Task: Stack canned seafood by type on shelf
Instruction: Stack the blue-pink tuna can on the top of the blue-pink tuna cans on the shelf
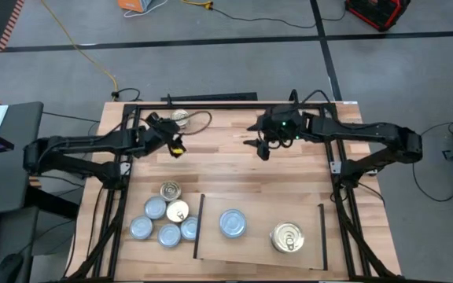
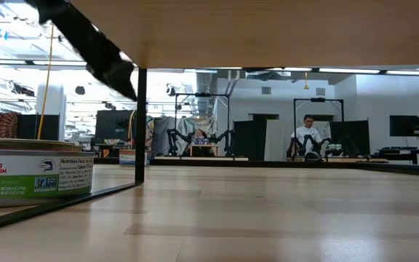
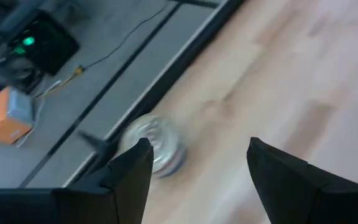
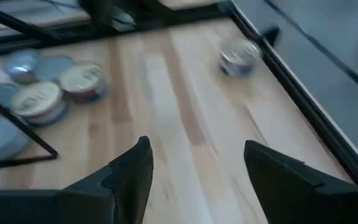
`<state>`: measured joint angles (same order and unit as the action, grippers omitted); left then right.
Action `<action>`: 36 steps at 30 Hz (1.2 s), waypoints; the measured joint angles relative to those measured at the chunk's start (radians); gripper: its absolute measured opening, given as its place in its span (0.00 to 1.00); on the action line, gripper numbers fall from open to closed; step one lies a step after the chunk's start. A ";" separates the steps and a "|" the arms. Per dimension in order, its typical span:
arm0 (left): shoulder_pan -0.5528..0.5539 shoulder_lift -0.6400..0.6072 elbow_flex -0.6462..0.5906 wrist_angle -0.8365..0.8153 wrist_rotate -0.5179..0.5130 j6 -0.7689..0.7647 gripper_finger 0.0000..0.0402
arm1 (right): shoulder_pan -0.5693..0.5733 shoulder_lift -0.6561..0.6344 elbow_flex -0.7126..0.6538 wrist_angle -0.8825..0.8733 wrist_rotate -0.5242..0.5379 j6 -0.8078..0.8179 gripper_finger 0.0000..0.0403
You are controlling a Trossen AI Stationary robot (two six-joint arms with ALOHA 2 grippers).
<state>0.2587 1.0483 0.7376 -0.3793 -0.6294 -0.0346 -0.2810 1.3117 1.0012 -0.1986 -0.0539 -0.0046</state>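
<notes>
Grey workshop floor with loose cables surrounds the wooden table [image 1: 234,149], where the job is partly done. On the shelf [image 1: 258,248] at the near edge sit a silver-lidded tin [image 1: 233,223] and a gold-lidded tin [image 1: 288,237], well apart — whether either is already a pile of several cannot be told from above. Just beside the shelf's left strip, six more tins [image 1: 166,218] are clustered on the table, mixed gold and silver.

One stray tin [image 1: 181,117] lies at the far edge, and the left gripper [image 1: 176,147] hangs near it, fingers [image 3: 132,171] spread with nothing between them. The step in hand looks like fetching that tin: the move calls for lowering so the fingers straddle it, then closing. Its lid colour is hard to read, so which pile it belongs to is unclear.

Over the table's middle-far part, the right gripper [image 1: 263,148] waits with its fingers parted and empty.

From table height, one labelled tin [image 2: 35,177] at the edge and the shelf's underside show — the left gripper is seen there too, at the upper left.
</notes>
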 joint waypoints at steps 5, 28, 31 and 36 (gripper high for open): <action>0.125 0.026 -0.064 0.084 0.116 0.065 0.61 | 0.006 0.001 -0.084 0.200 0.000 -0.032 0.69; 0.372 0.525 -0.055 0.399 0.141 0.619 0.47 | 0.016 0.002 -0.108 0.397 -0.005 -0.133 0.69; 0.380 0.556 -0.030 0.401 0.137 0.625 0.44 | 0.016 0.002 -0.108 0.402 -0.022 -0.151 0.69; 0.366 0.571 -0.021 0.400 0.150 0.670 0.34 | 0.017 0.002 -0.108 0.399 -0.029 -0.161 0.69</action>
<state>0.6249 1.6192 0.7170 0.0211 -0.4796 0.6359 -0.2642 1.3136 0.8932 0.2005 -0.0830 -0.1658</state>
